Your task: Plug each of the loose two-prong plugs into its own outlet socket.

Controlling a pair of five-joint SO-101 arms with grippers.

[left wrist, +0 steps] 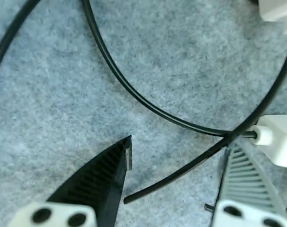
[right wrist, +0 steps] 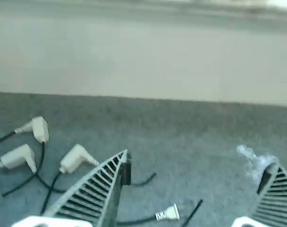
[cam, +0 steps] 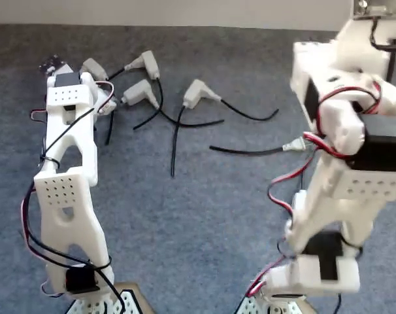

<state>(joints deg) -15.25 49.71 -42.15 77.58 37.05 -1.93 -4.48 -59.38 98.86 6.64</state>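
Between the wide-spread jaws of the left gripper (left wrist: 181,146), 1 black cable (left wrist: 148,106) is seen. The white connector (left wrist: 278,142) lies just outside, so centring on it is advised. The right gripper (right wrist: 200,161), even wider, is held well apart from the two-prong plug (right wrist: 167,213).

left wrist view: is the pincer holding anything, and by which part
Nothing is held: the left pincer stands open, a black cable lying loose between its fingers.
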